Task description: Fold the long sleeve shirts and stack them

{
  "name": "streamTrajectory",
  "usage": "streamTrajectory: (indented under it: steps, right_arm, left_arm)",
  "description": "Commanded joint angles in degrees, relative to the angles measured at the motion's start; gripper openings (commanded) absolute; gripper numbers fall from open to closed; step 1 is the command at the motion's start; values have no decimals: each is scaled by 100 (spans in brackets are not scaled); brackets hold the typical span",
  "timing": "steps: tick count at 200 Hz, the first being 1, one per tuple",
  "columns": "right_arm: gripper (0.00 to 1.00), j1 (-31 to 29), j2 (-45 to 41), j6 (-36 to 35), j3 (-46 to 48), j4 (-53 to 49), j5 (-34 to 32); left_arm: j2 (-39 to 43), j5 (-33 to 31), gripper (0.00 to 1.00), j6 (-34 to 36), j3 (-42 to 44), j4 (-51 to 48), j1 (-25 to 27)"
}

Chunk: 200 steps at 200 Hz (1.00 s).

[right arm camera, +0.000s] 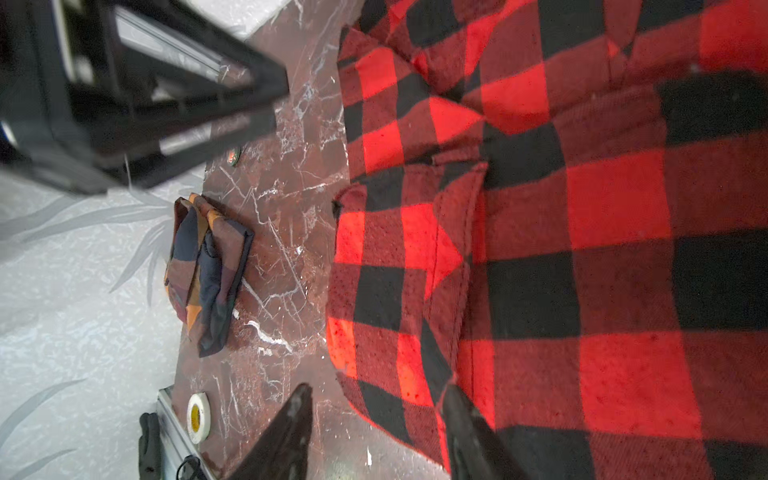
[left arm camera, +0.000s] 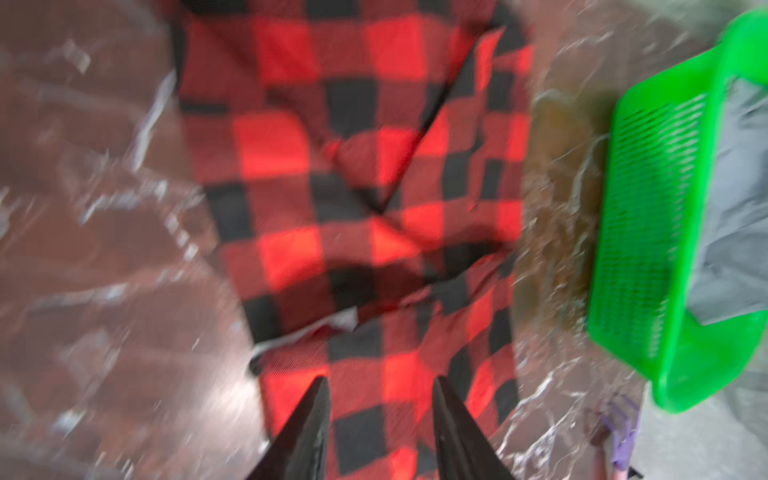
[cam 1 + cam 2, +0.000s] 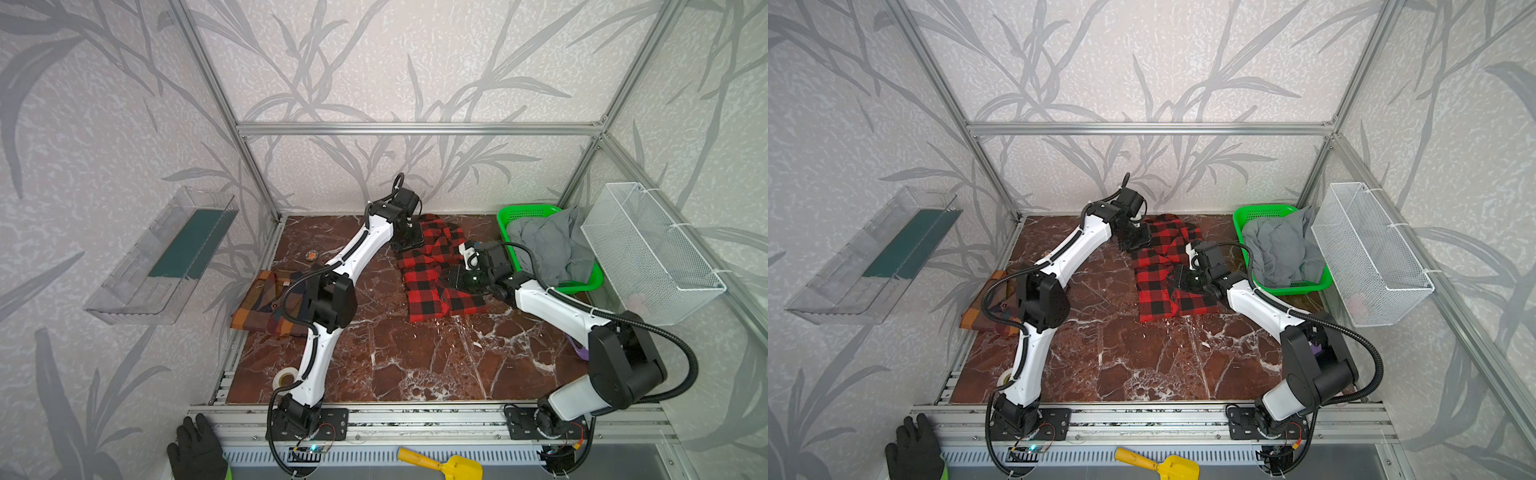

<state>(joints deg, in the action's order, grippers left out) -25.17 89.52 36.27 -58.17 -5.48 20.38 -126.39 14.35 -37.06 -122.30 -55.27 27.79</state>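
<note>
The red-and-black shirt [image 3: 432, 274] lies far-centre on our bench [image 3: 415, 357], the plaid shirt [image 3: 266, 307] folded at left. Our left hand [image 2: 380, 399] and right hand [image 1: 374, 407] hang above the red one, both parted and empty.

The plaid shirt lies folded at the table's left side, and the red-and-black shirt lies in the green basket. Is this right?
Not quite. The red-and-black shirt lies on the table, beside the green basket, which holds a grey cloth; both top views show it. The plaid shirt is indeed folded at the left.
</note>
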Motion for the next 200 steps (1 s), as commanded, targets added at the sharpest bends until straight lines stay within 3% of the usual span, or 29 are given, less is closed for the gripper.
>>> streamTrajectory:
  steps: [1, 24, 49, 140, 200]
  right_arm:
    - [48, 201, 297, -281, -231, -373, -226]
    - [44, 429, 371, -317, -143, -397, -487]
    - [39, 498, 508, -441, -124, -484, -741]
    - [27, 636, 796, -291, 406, -270, -922]
    - [22, 445, 1125, 193, 916, -102, -438]
  left_arm:
    - [1044, -4, 42, -125, 1328, 849, 116]
    - [1666, 158, 42, -467, 2591, 1636, 303]
    - [1805, 487, 42, -837, 3184, 2234, 524]
    - [670, 604, 42, -884, 3318, 2589, 509]
    - [320, 622, 42, -582, 3301, 2504, 261]
